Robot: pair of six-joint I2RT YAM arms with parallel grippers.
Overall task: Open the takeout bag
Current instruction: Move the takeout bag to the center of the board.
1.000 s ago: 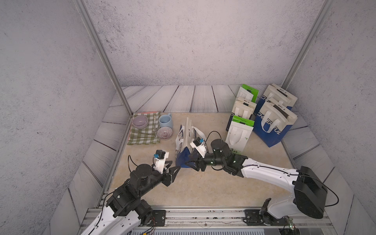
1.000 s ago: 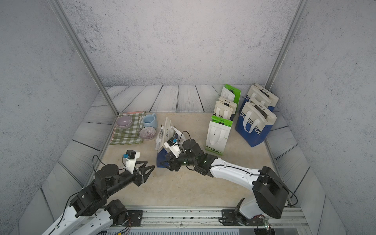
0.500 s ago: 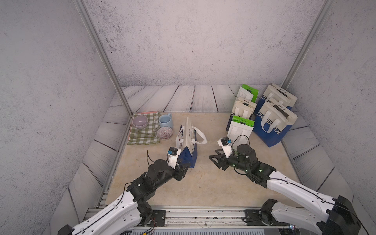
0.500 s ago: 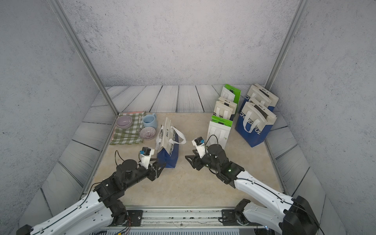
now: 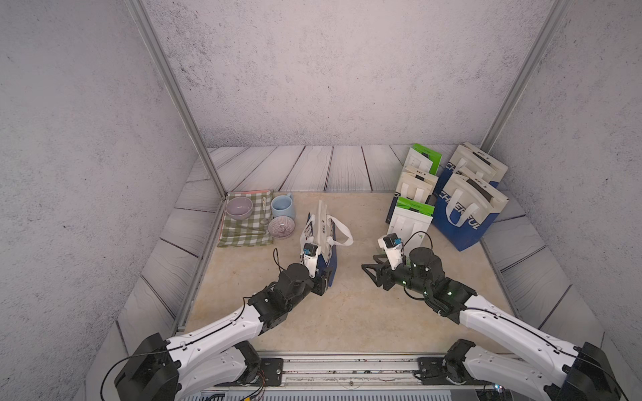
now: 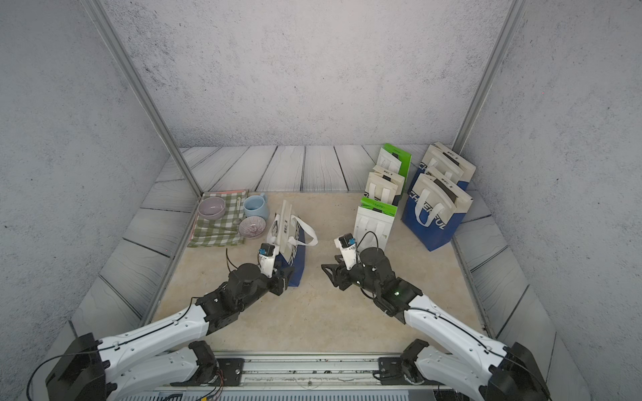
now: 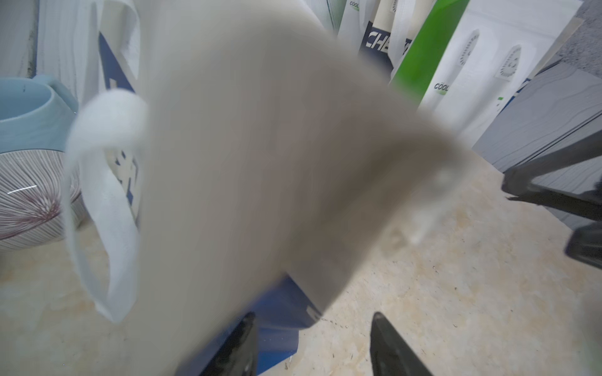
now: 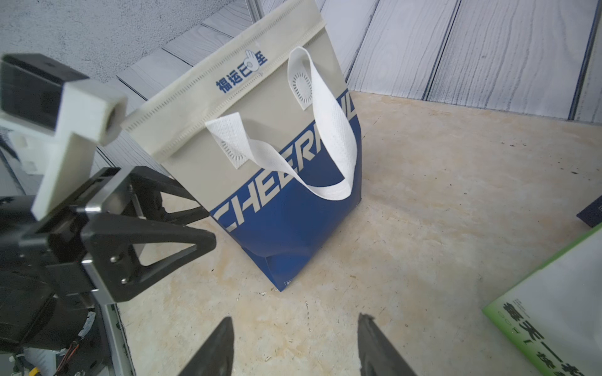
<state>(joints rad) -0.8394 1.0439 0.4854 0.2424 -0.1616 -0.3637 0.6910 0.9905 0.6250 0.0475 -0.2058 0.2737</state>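
Observation:
The takeout bag stands upright mid-table, beige above, blue below, with white handles. Its top strip is pressed flat and closed in the right wrist view. My left gripper is open at the bag's near end. In the left wrist view the bag fills the frame, blurred, with its blue bottom corner between the spread fingers of the left gripper. My right gripper hangs open to the right of the bag, apart from it, with only bare table between its fingers.
Several other bags stand at the back right, among them a large blue one and a white and green one. A checked cloth at the back left carries a bowl, with a second bowl and a blue mug beside it, close to the takeout bag.
The right arm has drawn back to the right, away from the bag. The left arm has come forward until its open gripper reached the bag's near end.

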